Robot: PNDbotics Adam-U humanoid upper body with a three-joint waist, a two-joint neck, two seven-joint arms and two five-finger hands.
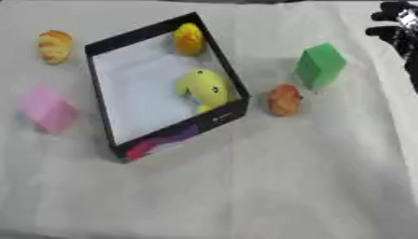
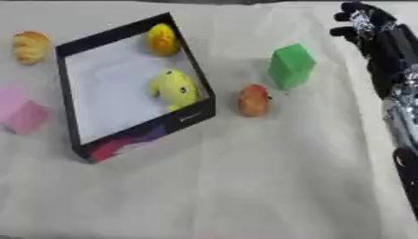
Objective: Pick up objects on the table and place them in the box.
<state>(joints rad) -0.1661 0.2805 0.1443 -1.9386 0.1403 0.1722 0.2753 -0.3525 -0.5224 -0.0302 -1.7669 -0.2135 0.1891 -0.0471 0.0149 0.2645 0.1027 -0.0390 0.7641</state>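
A white cloth-covered table (image 1: 269, 186) fills both views, its near half bare and creased. Just beyond that stretch a black-walled box (image 1: 220, 116) with a white floor is set askew, its nearest corner marked with pink and purple. Inside the box, a yellow duck-like toy (image 1: 204, 88) is seen lying against the right wall near the front, and a smaller yellow-orange toy (image 1: 189, 39) is tucked into the far corner. To the left of the box, apart from it, a pink block (image 1: 47, 109) is set on the cloth. To the right, just beside the box's front right corner but not touching it, a small orange rounded object (image 1: 283, 100) is found. A little farther back and to the right, near the orange object, a green block (image 1: 319, 65) is stood upright. At the far left, just beside the box's far left corner, a croissant-shaped bread piece (image 1: 54, 46) is laid on the cloth. The right hand (image 2: 367, 25) is shown at the upper right corner, above the far right part of the table, with its black arm running down the right edge; it is well apart from every object and nothing is held, but whether its fingers are straight or curled cannot be told. The left hand is not shown in either view.
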